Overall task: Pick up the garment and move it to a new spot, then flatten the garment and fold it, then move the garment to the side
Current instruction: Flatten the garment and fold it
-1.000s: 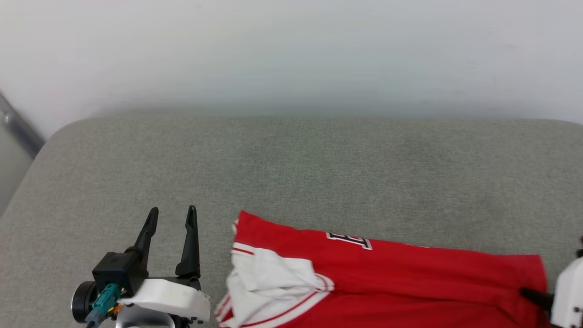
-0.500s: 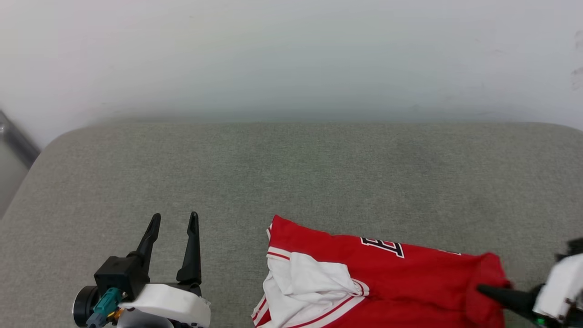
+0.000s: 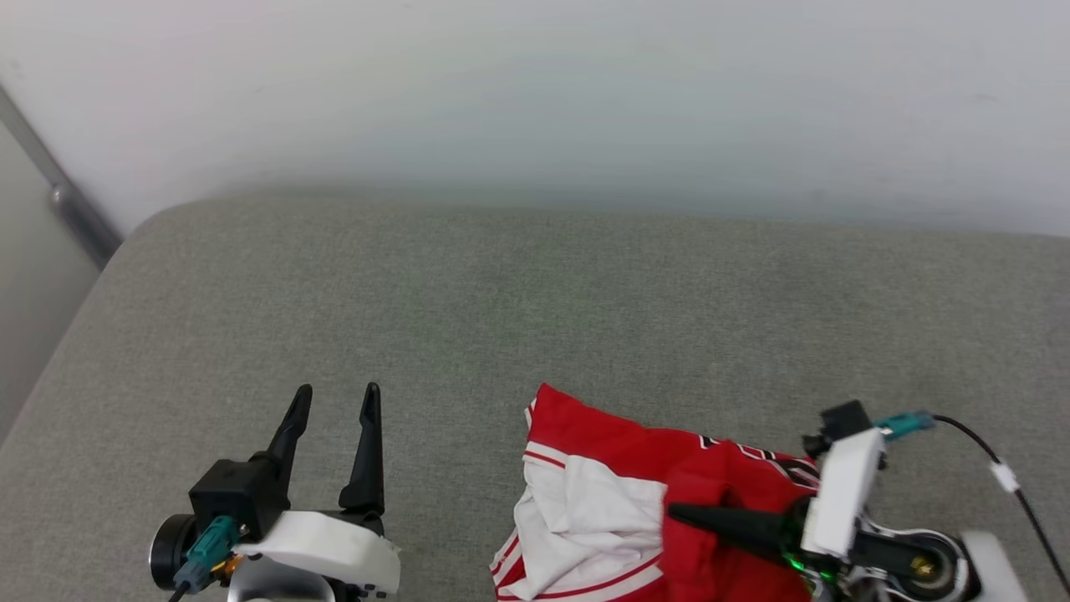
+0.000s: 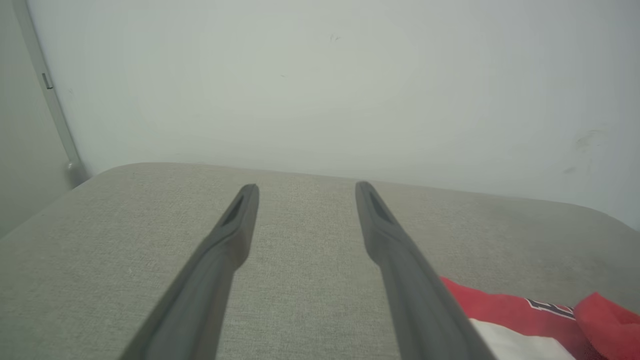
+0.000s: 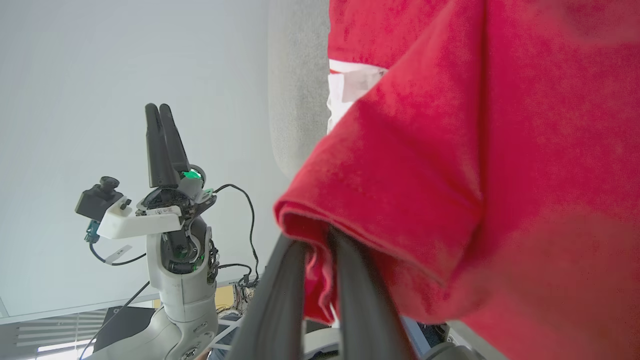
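Right claw (image 3: 681, 514) pinched narrow on a red fold of the garment (image 3: 598, 435), bunched on the grey cushion (image 3: 501, 301) just right of the left claw (image 3: 336, 391), which is spread wide and empty. It's a thin grip near the hem, so a sharp tug could slip the fabric free.

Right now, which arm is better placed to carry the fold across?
Right. The right gripper is shut on a red edge of the garment, with that edge lifted off the cushion. The left gripper is open over bare cushion, apart from the garment.
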You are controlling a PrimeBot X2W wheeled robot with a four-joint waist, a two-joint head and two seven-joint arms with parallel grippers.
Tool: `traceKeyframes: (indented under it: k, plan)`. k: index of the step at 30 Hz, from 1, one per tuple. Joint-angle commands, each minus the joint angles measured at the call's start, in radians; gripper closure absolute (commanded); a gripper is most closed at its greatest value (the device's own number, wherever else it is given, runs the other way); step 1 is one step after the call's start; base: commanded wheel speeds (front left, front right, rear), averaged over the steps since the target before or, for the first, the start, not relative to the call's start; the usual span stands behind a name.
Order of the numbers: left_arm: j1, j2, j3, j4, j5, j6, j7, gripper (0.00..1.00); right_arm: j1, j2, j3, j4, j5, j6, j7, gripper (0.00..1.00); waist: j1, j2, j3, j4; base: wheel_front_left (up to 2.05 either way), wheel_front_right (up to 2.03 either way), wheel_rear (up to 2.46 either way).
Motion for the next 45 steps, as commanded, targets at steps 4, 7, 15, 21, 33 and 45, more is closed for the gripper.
traceKeyframes:
  k: [4, 7, 15, 21, 33, 45]
  plan:
    - [-0.037, -0.008, -0.013, 0.004, 0.009, -0.009, 0.003, 0.00, -0.072, 0.003, 0.155, 0.043, 0.047, 0.000, -0.112, 1.00, 0.0001, 0.0000, 0.035, 0.036, 0.00, 0.00, 0.00]
    - [-0.055, -0.019, -0.024, 0.008, 0.009, -0.016, 0.000, 0.00, -0.115, 0.003, 0.238, 0.081, 0.025, 0.000, -0.173, 1.00, 0.0001, 0.0000, 0.058, 0.054, 0.00, 0.00, 0.00]
    - [-0.086, -0.035, -0.031, 0.039, 0.004, -0.028, -0.014, 0.00, -0.187, 0.002, 0.373, 0.151, -0.031, 0.000, -0.275, 0.15, 0.0001, 0.0000, 0.103, 0.073, 0.00, 0.00, 0.00]
    - [-0.076, -0.035, -0.031, 0.059, 0.001, -0.031, -0.021, 0.00, -0.221, -0.061, 0.510, 0.095, -0.085, 0.000, -0.290, 0.00, 0.0001, 0.0000, 0.086, 0.056, 0.00, 0.00, 0.00]
    - [-0.052, -0.031, -0.028, 0.068, -0.008, -0.017, -0.022, 0.00, -0.240, -0.329, 0.696, -0.114, -0.395, 0.000, -0.573, 0.00, 0.0001, 0.0000, 0.028, -0.019, 0.00, 0.00, 0.00]
    - [-0.021, -0.015, -0.004, 0.063, -0.004, 0.007, -0.037, 0.00, 0.024, -0.295, 0.234, -0.167, -0.729, 0.000, -0.972, 0.00, 0.0001, 0.0000, -0.007, -0.098, 0.00, 0.00, 0.00]
